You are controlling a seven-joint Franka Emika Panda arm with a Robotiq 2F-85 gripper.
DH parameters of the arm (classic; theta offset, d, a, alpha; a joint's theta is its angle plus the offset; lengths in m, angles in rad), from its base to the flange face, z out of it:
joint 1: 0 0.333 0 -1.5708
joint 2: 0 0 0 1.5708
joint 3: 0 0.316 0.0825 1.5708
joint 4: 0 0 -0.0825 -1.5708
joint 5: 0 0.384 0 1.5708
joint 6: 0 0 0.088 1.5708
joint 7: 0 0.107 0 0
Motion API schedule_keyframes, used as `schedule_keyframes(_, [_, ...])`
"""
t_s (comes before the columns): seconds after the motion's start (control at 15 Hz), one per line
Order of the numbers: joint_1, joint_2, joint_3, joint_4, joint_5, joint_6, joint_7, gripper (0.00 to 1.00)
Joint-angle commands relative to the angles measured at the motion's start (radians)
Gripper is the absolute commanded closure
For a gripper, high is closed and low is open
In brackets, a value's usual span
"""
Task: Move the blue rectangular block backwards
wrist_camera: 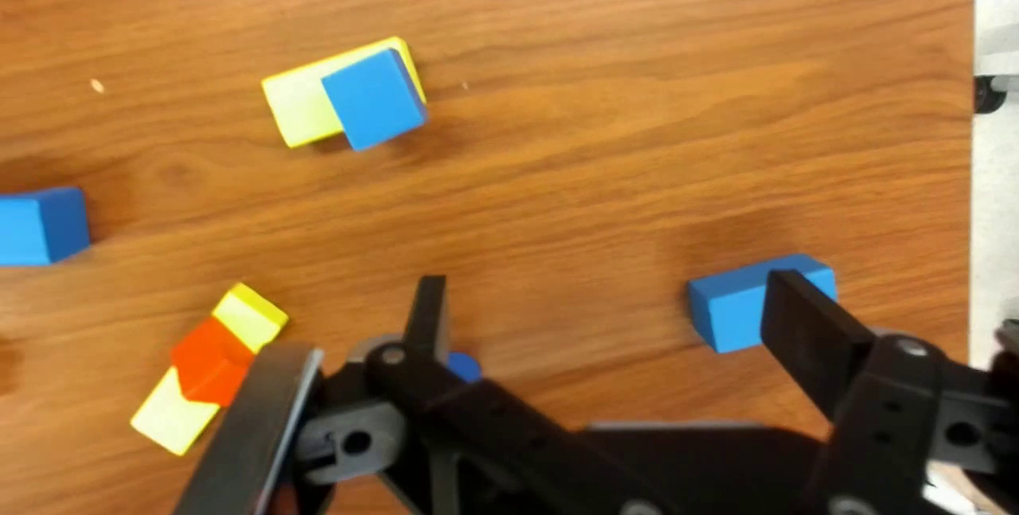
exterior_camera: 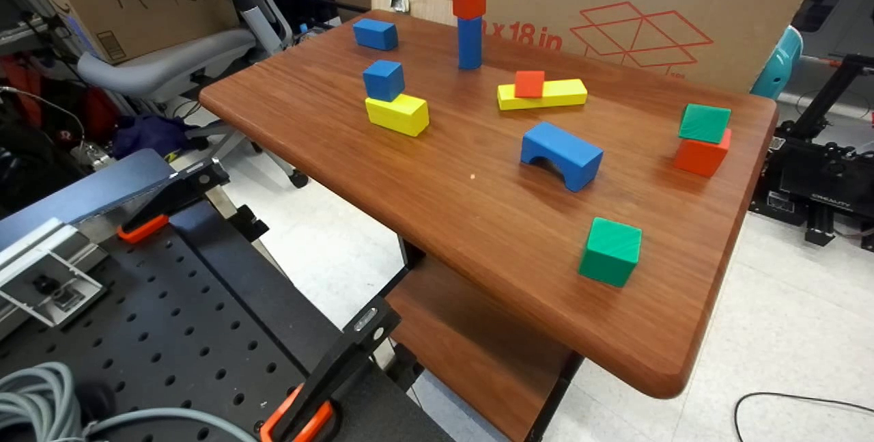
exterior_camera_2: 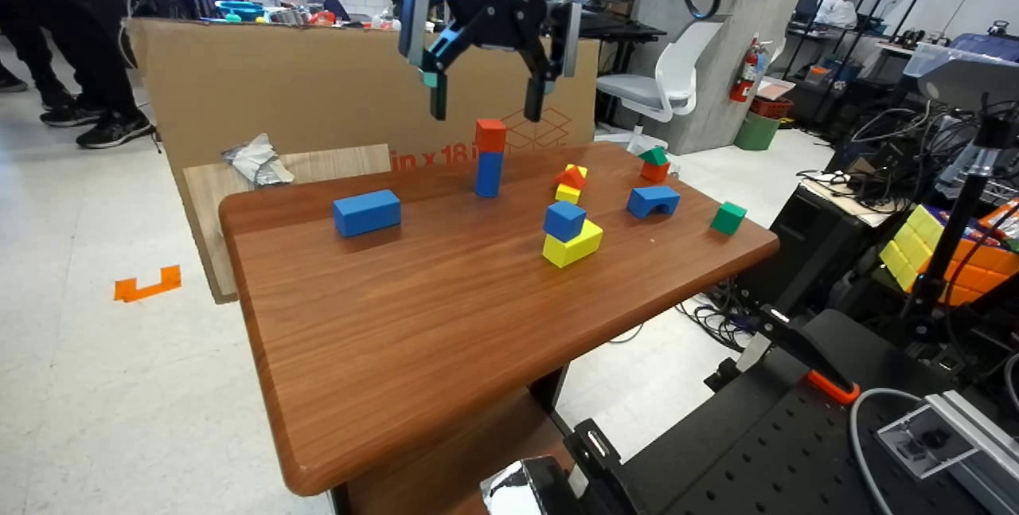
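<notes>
Blue rectangular block [exterior_camera_2: 367,214], a low, solid brick with smooth, flat faces and crisp corners, lies near the far left corner of a brown table [exterior_camera_2: 398,340]; we find it there in both exterior views. The tabletop is streaked with wood grain, its rim and corners softly rounded. In an exterior view, strips of that wood separate the block from the left and far edges, and a cardboard sheet [exterior_camera_2: 302,93] printed in red stands behind the far edge; toward the near edge, the grain stretches on broadly, giving wide room. To the block's right, well apart, an upright blue pillar [exterior_camera_2: 489,175] carries a red cube [exterior_camera_2: 491,135]. Nearer to us, a blue cube [exterior_camera_2: 564,221] sits toward one end of a yellow block [exterior_camera_2: 574,250]. Farther right, in an exterior view, we see a red wedge [exterior_camera: 529,84] on a flat yellow bar [exterior_camera: 565,92], a blue arch [exterior_camera: 567,148] with a curved notch beneath, a green wedge [exterior_camera: 705,122] on a red block [exterior_camera: 701,157], and a faintly streaked green cube [exterior_camera: 611,251]. Above the table hangs the black gripper [exterior_camera_2: 486,105], its fingers [exterior_camera_2: 439,97] spread wide and well apart from the block. In the wrist view, we see one dark finger mask part of the block, and the table's straight edge runs beyond the block's end.
</notes>
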Motion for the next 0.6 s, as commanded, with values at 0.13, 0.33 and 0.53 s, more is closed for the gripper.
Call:
schedule_keyframes(0.13, [-0.03,-0.077,-0.019,-0.173,-0.005,0.008,-0.031,0.0])
schedule_keyframes(0.33, [-0.033,-0.089,-0.026,-0.229,-0.019,0.017,-0.037,0.0])
schedule_keyframes(0.53, [-0.03,-0.099,-0.032,-0.265,-0.051,0.029,-0.05,0.0])
